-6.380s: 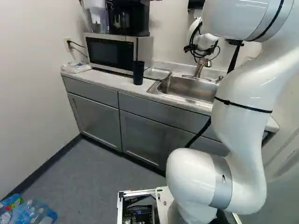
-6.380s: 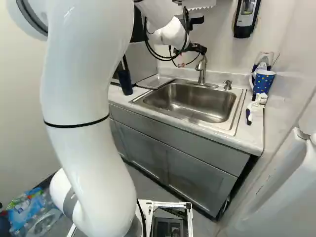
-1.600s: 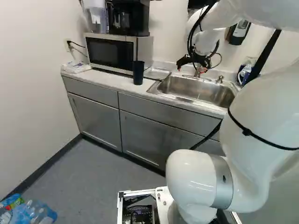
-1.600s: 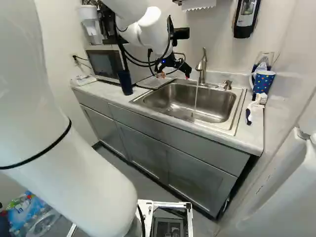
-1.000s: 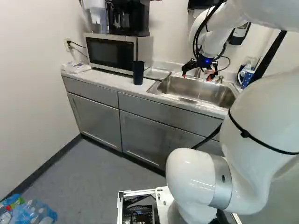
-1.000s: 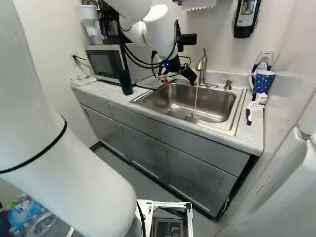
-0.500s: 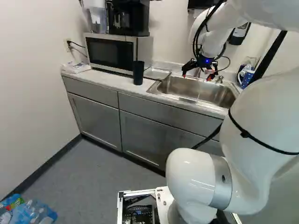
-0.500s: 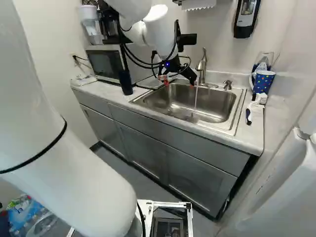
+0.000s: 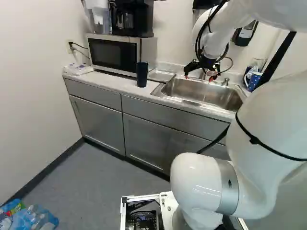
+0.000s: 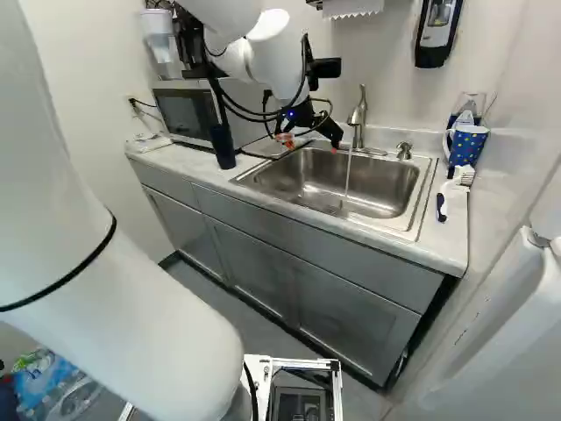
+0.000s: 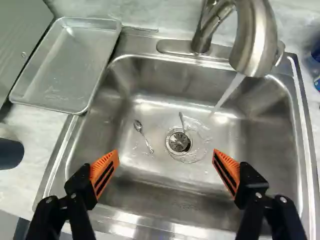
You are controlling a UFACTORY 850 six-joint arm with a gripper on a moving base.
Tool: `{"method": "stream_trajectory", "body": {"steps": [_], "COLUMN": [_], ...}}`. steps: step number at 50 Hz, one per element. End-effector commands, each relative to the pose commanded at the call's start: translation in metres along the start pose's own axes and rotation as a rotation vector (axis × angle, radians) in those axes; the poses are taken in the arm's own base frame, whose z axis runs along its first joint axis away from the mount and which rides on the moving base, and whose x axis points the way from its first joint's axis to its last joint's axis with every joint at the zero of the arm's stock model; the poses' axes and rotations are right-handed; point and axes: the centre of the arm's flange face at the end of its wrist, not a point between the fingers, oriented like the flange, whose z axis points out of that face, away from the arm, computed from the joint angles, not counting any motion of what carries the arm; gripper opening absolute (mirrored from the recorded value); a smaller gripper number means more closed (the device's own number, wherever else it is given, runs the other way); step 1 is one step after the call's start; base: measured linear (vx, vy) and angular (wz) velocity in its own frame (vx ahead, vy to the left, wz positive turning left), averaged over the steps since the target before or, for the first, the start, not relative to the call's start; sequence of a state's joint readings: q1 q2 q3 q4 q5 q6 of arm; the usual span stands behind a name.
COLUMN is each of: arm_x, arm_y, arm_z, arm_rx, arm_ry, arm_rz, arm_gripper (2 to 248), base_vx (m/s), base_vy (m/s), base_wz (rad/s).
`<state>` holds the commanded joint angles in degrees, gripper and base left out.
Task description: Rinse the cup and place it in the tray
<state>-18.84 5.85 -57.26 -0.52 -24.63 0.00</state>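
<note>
My gripper hangs over the sink, left of the faucet in the right base view. In the wrist view the gripper stands wide open, nothing between its orange pads. The dark cup is upright on the counter beside the sink, and its edge shows outside one finger as the cup. A shallow metal tray lies between microwave and basin, overlapping the sink's rim; it looks bare. Water runs from the faucet into the basin.
Two spoons lie in the basin by the drain. The microwave stands behind the cup. A blue dotted mug and a brush sit at the sink's far side, with a faucet handle at the back rim.
The arm has swung out over the sink since the oldest frames, and the water now runs. In the last half second the gripper shifted slightly left and up in both base views. Cup and base stayed put.
</note>
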Motion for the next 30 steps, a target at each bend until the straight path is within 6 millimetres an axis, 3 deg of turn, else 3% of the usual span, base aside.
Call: {"method": "stream_trajectory", "body": {"steps": [30], "arm_x": [-0.007], "arm_y": [-0.049], "arm_z": [-0.006], "arm_rx": [0.065], "arm_ry": [0.012], "arm_rz": [-0.088], "arm_gripper": [247], "base_vx": [0.000], "base_vy": [0.000], "base_wz": [0.000]}}
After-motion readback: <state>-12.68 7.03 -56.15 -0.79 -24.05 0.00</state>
